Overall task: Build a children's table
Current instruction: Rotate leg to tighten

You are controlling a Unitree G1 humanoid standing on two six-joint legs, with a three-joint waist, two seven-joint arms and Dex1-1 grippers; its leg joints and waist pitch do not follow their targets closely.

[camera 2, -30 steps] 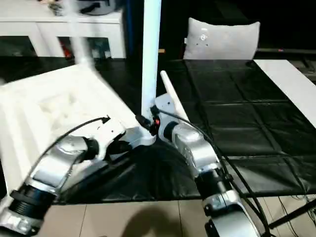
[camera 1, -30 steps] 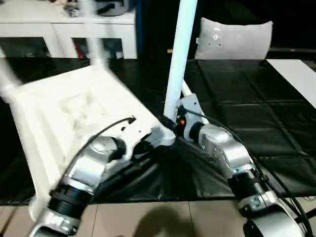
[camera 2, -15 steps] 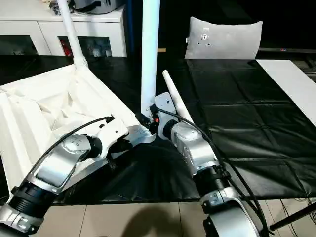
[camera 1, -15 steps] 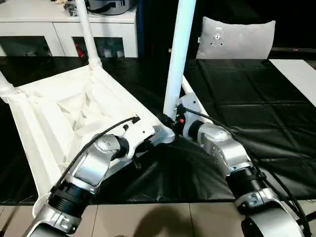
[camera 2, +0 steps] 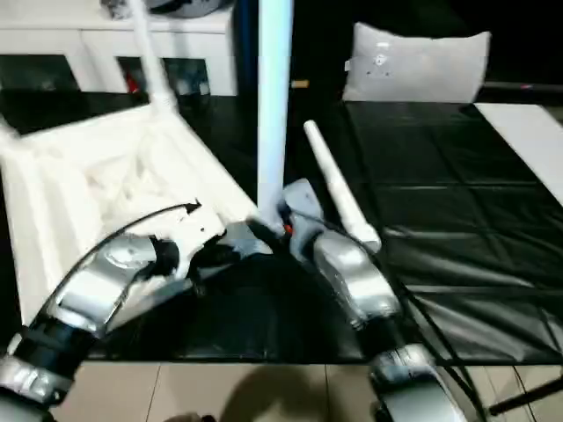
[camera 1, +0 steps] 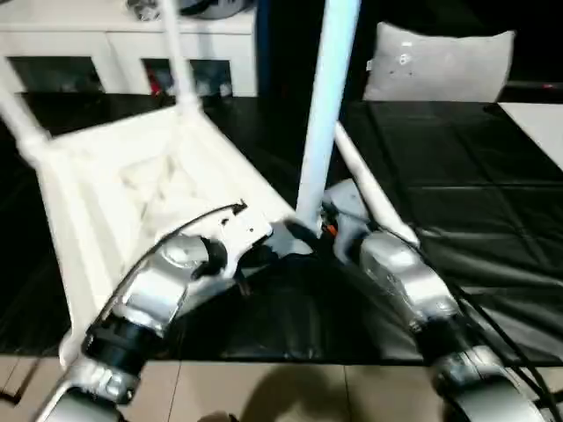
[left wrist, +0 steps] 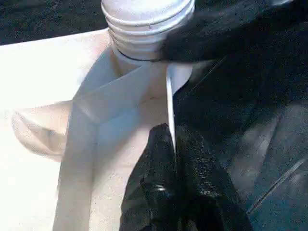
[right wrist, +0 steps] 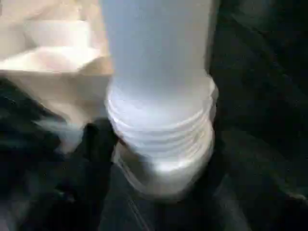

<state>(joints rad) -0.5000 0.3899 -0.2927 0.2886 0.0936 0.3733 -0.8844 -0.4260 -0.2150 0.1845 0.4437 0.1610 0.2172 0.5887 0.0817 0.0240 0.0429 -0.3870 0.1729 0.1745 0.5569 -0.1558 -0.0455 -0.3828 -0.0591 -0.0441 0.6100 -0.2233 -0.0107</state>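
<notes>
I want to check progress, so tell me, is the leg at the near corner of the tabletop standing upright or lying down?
Upright. The leg rises nearly straight up from the corner socket of the upside-down tabletop.

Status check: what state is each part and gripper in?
Tabletop: upside down, ribs up.
Near-corner leg: upright in its socket, threads showing.
Two far legs: standing in their sockets.
Fourth leg: loose, lying on the mat.
Left gripper: shut on the tabletop's rim.
Right gripper: at the near-corner leg's base.

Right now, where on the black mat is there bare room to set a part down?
Free: mat right of the loose leg, up to the cushion. Crowded: the near corner of the tabletop, where both tools meet the upright leg.
</notes>
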